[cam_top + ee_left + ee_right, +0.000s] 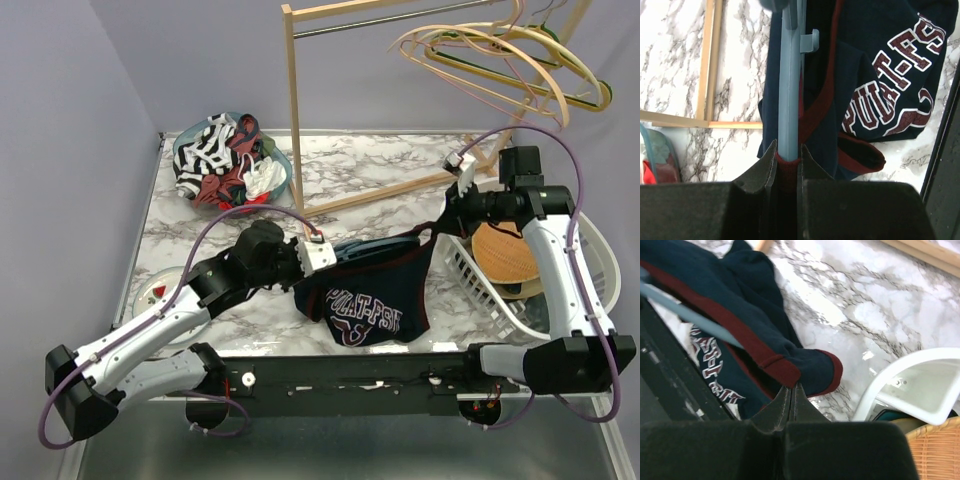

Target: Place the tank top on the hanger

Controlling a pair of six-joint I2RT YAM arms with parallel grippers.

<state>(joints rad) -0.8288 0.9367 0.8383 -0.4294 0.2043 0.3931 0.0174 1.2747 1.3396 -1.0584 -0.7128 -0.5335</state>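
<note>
Showing the tank top (375,300) slung between the two arms over the near part of the marble table (200,200), lettering facing outward. The left gripper (788,156) is clamped on the bar of the grey-blue hanger (789,100), with a fold of maroon trim caught between the same jaws. The right gripper (789,388) has its jaws pressed together on the maroon-edged strap (785,367), drawing it sideways toward the white basket (478,285).

Likely hazards:
- The right pinch takes only a thin edge of cloth, so more tension may pull the strap free.
- Trim trapped alongside the hanger may stop the fabric sliding along the bar.
- A hard sideways pull may twist the hanger in the left jaws.
</note>
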